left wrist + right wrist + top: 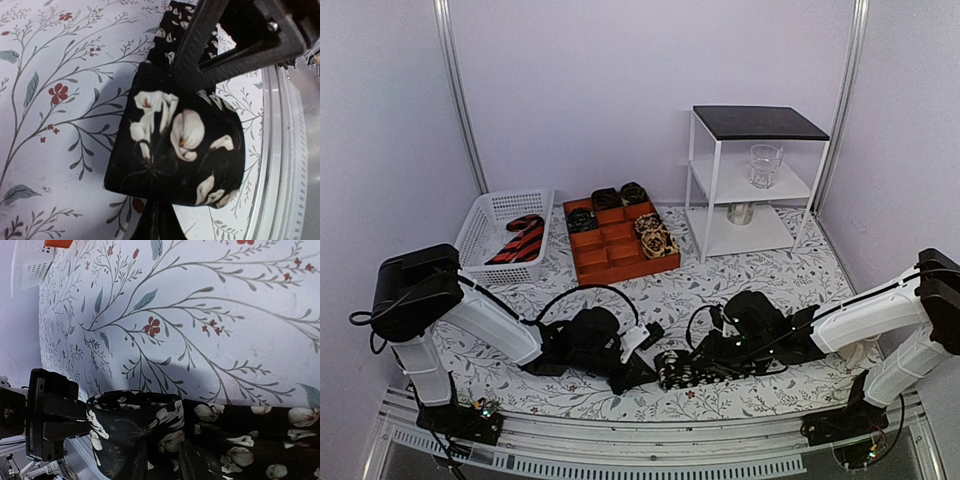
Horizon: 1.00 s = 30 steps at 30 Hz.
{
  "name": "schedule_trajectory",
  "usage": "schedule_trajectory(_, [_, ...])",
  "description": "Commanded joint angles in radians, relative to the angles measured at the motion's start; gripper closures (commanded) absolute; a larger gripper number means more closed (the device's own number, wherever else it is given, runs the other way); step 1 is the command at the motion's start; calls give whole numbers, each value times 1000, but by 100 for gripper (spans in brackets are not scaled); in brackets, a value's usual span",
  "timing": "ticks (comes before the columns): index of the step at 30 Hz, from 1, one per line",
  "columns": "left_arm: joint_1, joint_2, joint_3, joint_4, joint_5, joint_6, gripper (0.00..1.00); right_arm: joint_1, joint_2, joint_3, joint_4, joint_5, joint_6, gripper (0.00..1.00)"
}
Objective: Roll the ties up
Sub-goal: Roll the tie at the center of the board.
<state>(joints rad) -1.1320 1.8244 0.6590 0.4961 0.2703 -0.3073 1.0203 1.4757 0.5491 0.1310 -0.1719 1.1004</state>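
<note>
Your left gripper (156,222) has its fingers pressed flat together with no gap. The tips meet the rounded outer side of the coil of the black floral tie (175,145). From this angle you cannot be sure whether any cloth is pinched between them or whether they only rest against the roll.

Your right gripper (162,465) meets the same tie from the opposite side. Its fingers stand a narrow way apart and are over the fabric just where the coil ends and the unrolled strip begins. One ribbed finger lies across the top of the roll. The strip runs flat along the cloth, away from the left fingers and past the right ones.

The coil sits between the two sets of fingers, resting on the flowered tablecloth (60,75). The metal rail (285,150) of the near table edge is just beside it.

Well beyond both grippers is an orange compartment tray (610,262). It holds several rolled ties (582,219) in its far and right-hand cells. Farther out from the left fingers, a white basket (485,225) holds a red-and-black striped tie (520,240). Beyond the right fingers stands a white shelf unit (720,190) with a glass (765,165) on its middle shelf.
</note>
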Motion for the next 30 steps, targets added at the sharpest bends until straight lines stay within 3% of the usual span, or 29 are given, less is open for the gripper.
schedule_trajectory(1, [-5,-17,-17,-6,-13,-30,100,41,41,28,9,-12,6,79])
schedule_trajectory(4, [-15,-51,-36,-28,-30,-58,96,51,40,18,9,-1,24,80])
schedule_trajectory(9, [-19,-69,-63,-16,-21,-70,100,56,22,2,12,14,43,80])
schedule_trajectory(30, [-19,-21,74,-79,17,-15,100,57,24,-27,36,45,39,81])
